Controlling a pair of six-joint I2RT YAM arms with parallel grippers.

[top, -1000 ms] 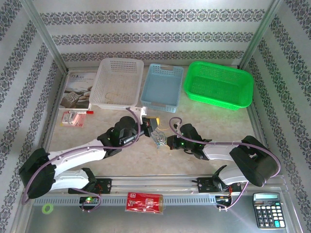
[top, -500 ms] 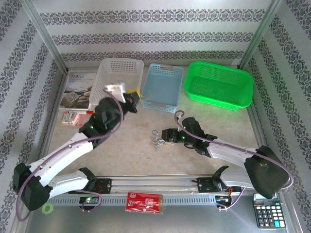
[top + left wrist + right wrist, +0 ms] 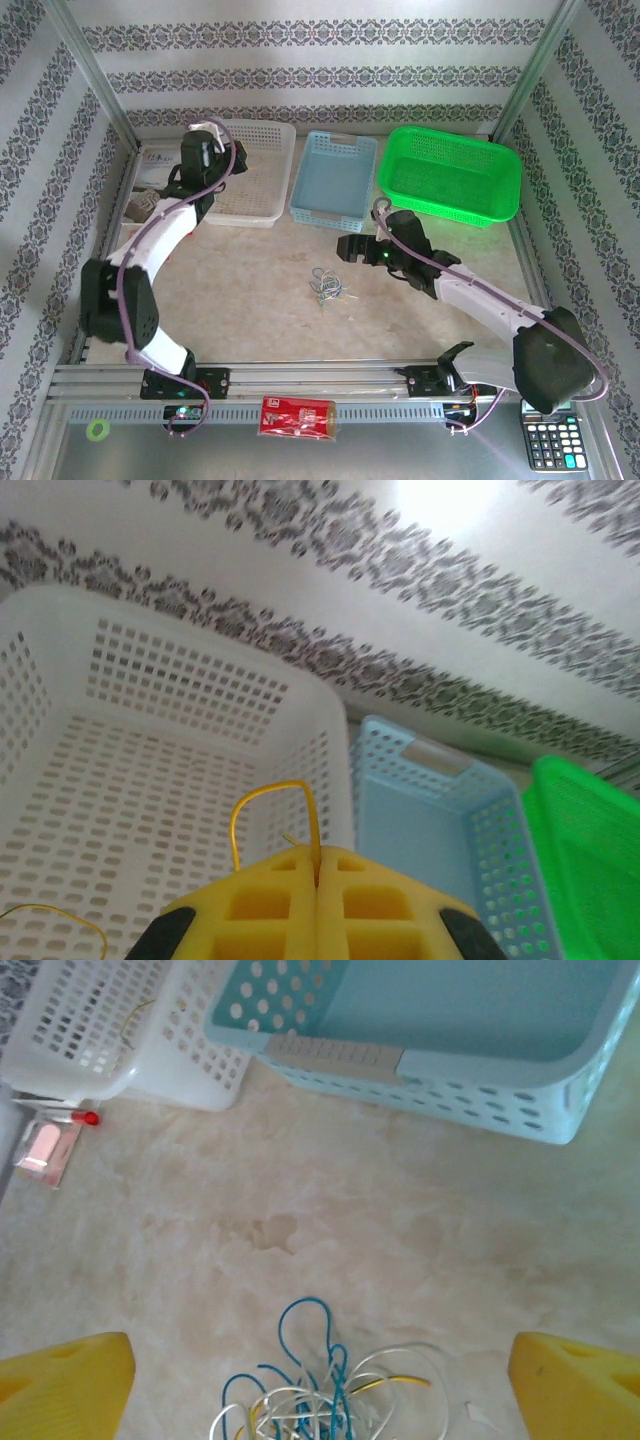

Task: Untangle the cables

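**1 yellow cord over the basket, another in it, the tangle on the table**

The left gripper (image 3: 318, 865) hangs over the white perforated plastic basket (image 3: 255, 170), its jaws pressed together on a thin yellow cord (image 3: 270, 787) that loops up from between the pads. Another yellow cord (image 3: 50, 910) lies on the basket floor.

The right gripper (image 3: 350, 247) hovers low over the beige marbled table (image 3: 250, 290) with its jaws spread wide and holding nothing. In the wrist view its yellow fingers (image 3: 60, 1385) stand on either side of the tangle of thin blue-green, white and yellow cords (image 3: 320, 1400), which lies loose on the table well apart from the baskets.

The step in hand looks like dropping off 1 freed cord. Next, the left jaws need to part so the cord falls inside the basket walls. The right gripper then has to come down and pinch 1 strand, ideally the blue-green loop that sticks out, not the whole knot.
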